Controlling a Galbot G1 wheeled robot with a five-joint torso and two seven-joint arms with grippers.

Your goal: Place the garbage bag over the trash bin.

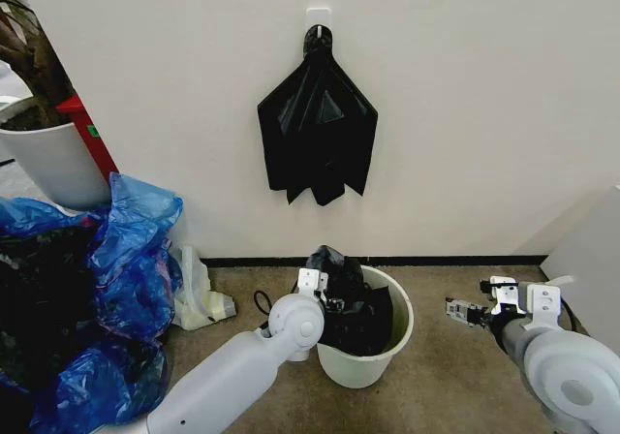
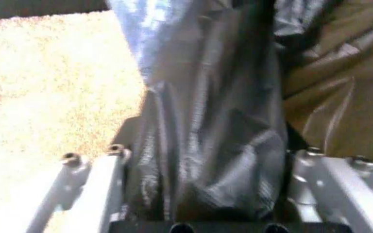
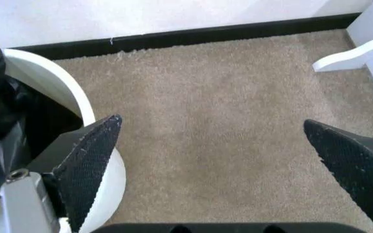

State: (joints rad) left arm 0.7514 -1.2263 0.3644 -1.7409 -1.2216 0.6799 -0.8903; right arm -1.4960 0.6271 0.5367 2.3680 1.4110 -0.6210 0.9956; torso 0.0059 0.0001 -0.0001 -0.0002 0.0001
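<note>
Your left pincer [image 1: 320,294] was closing on the glossy black plastic garbage bag [image 1: 351,308] at the round white bin's [image 1: 373,368] nine-o'clock rim while the right pincer [image 1: 463,312] hung released, so the film risked tearing.

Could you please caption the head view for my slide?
Left end effector closes on the garbage bag inside the trash bin; open right end effector waits beside it.

No words, numbers or signs can be read anywhere. The red board [image 1: 89,134] by the white pot [image 1: 53,158] has a small green patch on it, but it is too small to tell what it says.
</note>
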